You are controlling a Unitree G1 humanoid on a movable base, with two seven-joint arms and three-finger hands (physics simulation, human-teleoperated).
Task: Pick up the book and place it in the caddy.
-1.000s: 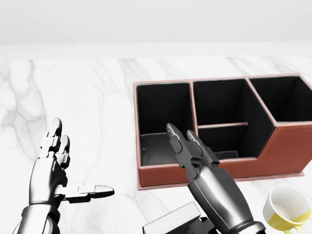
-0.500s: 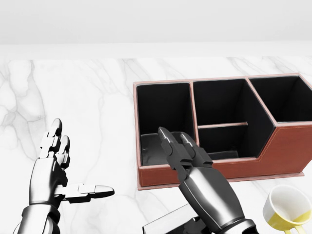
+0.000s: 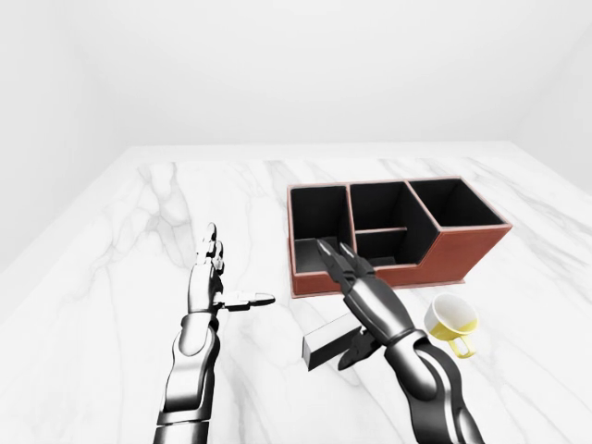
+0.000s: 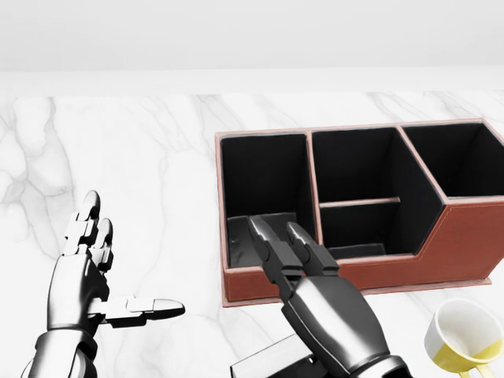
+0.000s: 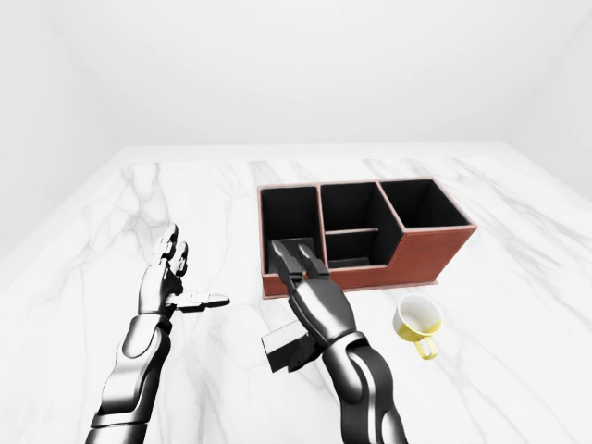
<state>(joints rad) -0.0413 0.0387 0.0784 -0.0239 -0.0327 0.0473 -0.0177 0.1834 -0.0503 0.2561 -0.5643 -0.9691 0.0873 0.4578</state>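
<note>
The book sits lowest in the left-eye view, a dark slab with pale page edges, lying on the marble table just short of the caddy's near wall. The right hand is over it, two fingers extended straight toward the caddy and the thumb angled down at the book's right end. Whether the thumb grips the book cannot be determined; the hand is not closed round it.

Step in hand, as judged: secure the book. Recommended method: pinch across the thin dimension near mid-length, then confirm a firm hold before lifting.

The book's long axis runs from lower left to upper right in the left-eye view, roughly flat.

The left hand hovers open and empty, well apart on the left. A yellow mug stands right of the book. Beyond, the brown caddy offers its tall left compartment, nearest the fingertips.
</note>
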